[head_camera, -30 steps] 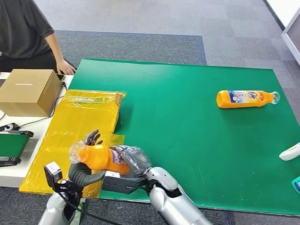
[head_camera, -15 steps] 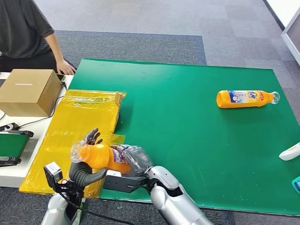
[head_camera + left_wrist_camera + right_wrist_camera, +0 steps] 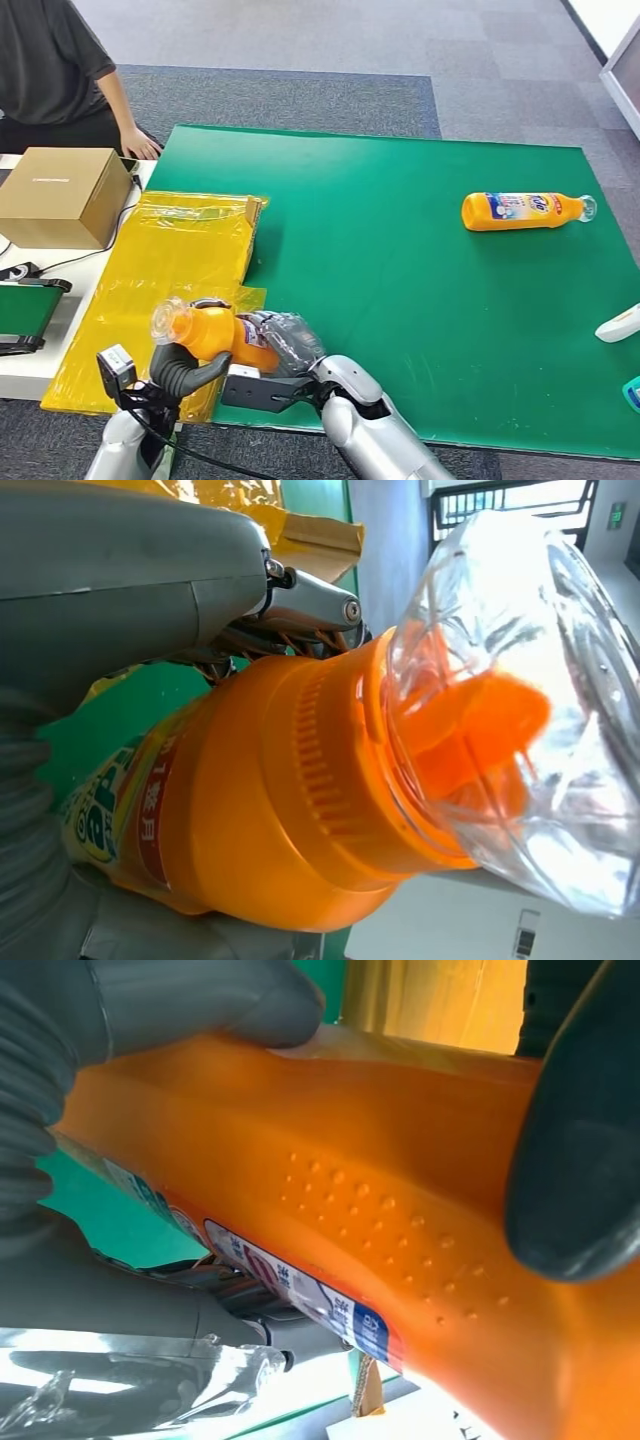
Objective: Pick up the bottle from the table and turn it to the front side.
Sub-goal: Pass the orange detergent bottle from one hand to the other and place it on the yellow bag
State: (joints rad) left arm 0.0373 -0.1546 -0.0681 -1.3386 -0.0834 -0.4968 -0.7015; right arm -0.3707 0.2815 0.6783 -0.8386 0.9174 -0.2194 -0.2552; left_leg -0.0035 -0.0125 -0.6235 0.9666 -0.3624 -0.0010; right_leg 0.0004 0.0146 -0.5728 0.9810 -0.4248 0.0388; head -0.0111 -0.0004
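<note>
Left robot hand (image 3: 185, 368) fingers have closed onto the bottle (image 3: 211, 335).

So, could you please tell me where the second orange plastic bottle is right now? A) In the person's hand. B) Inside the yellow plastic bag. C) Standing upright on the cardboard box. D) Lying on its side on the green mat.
D: the second orange plastic bottle lies on its side on the green mat, untouched.

A bottle (image 3: 207, 335) lies held between the left hand (image 3: 181, 368) and right hand (image 3: 283, 342) above the table's (image 3: 377, 300) near-left edge, a second bottle (image 3: 524, 210) far right, a cardboard box (image 3: 64, 195) left.
</note>
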